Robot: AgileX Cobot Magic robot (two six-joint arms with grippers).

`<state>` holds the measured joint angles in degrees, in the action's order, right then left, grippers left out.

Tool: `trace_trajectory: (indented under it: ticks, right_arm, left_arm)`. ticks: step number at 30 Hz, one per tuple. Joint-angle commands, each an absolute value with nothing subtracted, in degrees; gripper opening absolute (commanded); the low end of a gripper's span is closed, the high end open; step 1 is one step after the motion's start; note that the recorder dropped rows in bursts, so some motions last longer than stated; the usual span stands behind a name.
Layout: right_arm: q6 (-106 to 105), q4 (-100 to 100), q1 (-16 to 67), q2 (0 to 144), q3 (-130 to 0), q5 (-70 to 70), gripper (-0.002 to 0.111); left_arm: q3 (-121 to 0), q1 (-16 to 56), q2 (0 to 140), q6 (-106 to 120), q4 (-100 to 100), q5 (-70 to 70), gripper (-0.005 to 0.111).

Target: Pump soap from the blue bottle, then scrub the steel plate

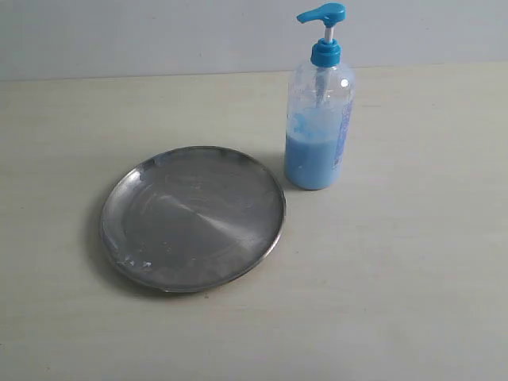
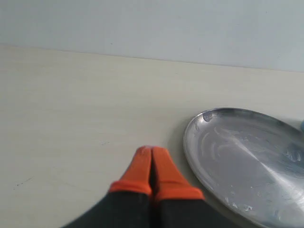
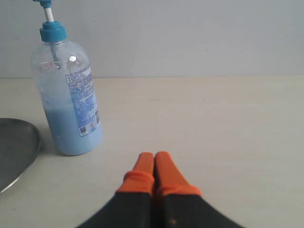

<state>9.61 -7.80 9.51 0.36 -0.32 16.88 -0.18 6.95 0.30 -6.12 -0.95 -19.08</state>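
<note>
The steel plate (image 1: 193, 217) lies flat on the table, streaked with pale dried smears. The blue bottle (image 1: 319, 119) stands upright just behind its right rim, about half full of light-blue liquid, pump head raised. No fresh soap blob shows on the plate. Neither gripper appears in the exterior view. My left gripper (image 2: 152, 151) is shut and holds nothing, its orange fingertips pressed together over bare table beside the steel plate (image 2: 251, 161). My right gripper (image 3: 154, 156) is shut and holds nothing, well above the table, some way from the blue bottle (image 3: 71, 104).
A pale wooden tabletop (image 1: 413, 278) stretches all round the plate and bottle. A plain light wall (image 1: 159, 32) runs along the table's far edge. The steel plate's edge (image 3: 19, 147) shows in the right wrist view.
</note>
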Motion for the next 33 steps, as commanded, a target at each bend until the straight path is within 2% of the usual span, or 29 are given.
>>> trace_trajectory:
  ticks: [1,21,33]
  right_arm:
    - [9.61,-7.73,9.19,0.0,0.0,16.28,0.0]
    - [9.61,-7.73,9.31,0.15,-0.04,17.55,0.0]
    - [9.61,-7.73,9.31,10.88,-10.36,17.55,0.0]
  left_arm:
    - [0.0,6.76,0.0,-6.28,-0.8,-18.7,0.0]
    - [0.0,6.76,0.0,-6.28,-0.8,-18.7,0.0]
    - [0.0,6.76,0.0,-6.28,-0.8,-18.7,0.0]
